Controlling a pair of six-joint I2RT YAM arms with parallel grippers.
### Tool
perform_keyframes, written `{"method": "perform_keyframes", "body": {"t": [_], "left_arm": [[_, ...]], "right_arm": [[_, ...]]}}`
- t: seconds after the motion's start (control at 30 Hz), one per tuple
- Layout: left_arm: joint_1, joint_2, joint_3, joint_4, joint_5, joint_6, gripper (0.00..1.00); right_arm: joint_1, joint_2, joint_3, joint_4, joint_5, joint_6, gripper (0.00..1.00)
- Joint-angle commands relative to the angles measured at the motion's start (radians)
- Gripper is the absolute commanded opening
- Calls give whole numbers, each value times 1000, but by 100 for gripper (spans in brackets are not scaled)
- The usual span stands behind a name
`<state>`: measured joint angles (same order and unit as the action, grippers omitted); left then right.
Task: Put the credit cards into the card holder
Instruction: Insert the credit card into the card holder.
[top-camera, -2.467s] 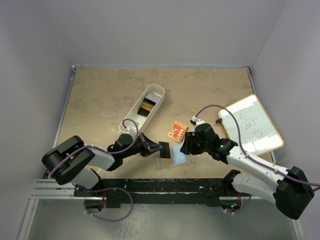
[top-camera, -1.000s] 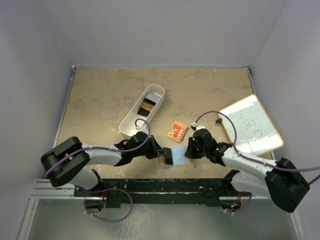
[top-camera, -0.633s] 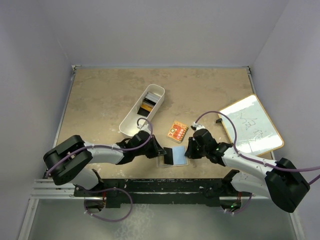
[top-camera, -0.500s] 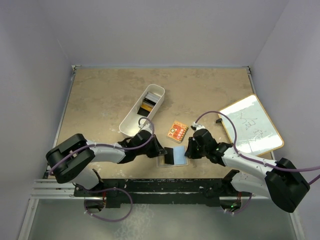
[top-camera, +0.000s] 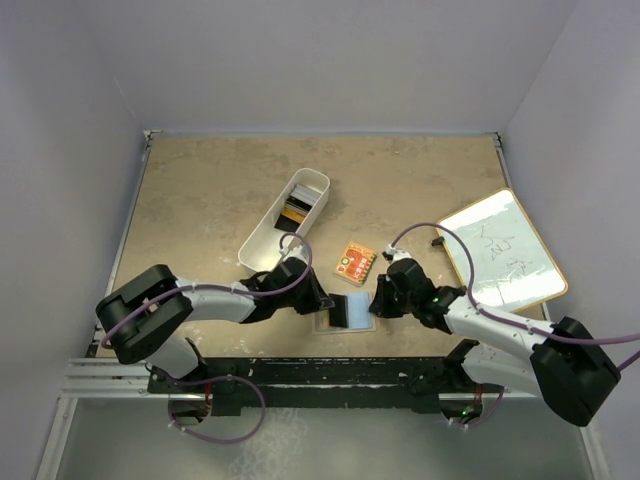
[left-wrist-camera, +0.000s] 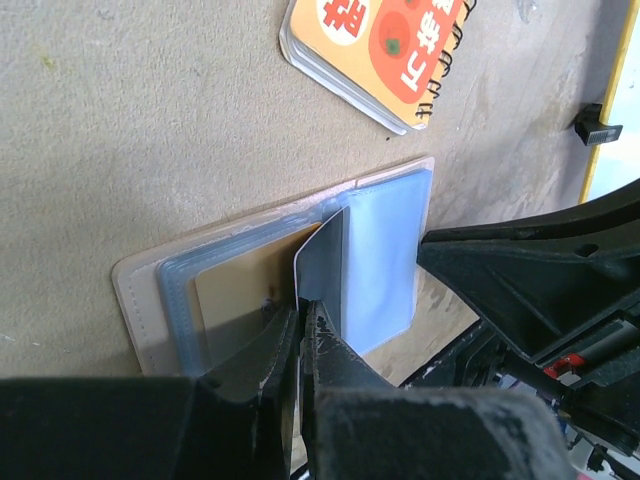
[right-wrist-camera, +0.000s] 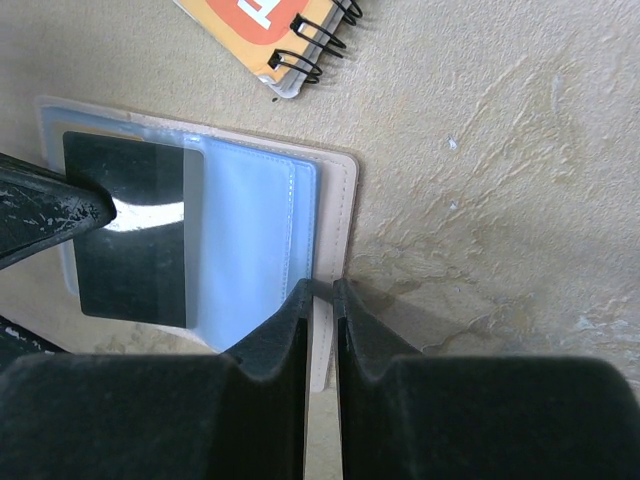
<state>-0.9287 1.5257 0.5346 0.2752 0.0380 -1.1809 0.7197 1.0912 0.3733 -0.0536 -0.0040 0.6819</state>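
Bearing the card holder (right-wrist-camera: 262, 225), a mottled tan tabletop (top-camera: 200, 195) meets lilac walls (top-camera: 330, 60).

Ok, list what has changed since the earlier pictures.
The left claw, gripping a dark card, carried it right, farther across the open card holder. The right arm settled lower; the right claw presses down on the holder's right edge. The white bin, orange notepad and whiteboard stayed put.

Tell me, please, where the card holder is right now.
In the top view, the card holder lies open at front centre, just below the orange notebook, its right edge pressed down by the right gripper.
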Motion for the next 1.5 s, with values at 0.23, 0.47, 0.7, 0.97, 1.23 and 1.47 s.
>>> {"method": "perform_keyframes", "body": {"t": [0.23, 0.47, 0.7, 0.97, 1.23, 1.47], "left_arm": [[-5, 43, 29, -60, -53, 15, 0], [-7, 25, 55, -129, -73, 31, 10], [-9, -21, 73, -212, -123, 46, 30], [-19, -23, 97, -264, -158, 56, 35], [-42, 4, 108, -266, -160, 51, 35], [-56, 39, 142, -260, -152, 62, 32]], "right_arm": [[8, -25, -60, 70, -58, 106, 13], [8, -35, -64, 62, -35, 119, 12], [7, -56, -62, 48, -31, 116, 12], [8, -57, -53, 41, -35, 112, 12], [8, -52, -63, 70, -53, 124, 11], [8, -39, -77, 115, -68, 136, 10]]}}
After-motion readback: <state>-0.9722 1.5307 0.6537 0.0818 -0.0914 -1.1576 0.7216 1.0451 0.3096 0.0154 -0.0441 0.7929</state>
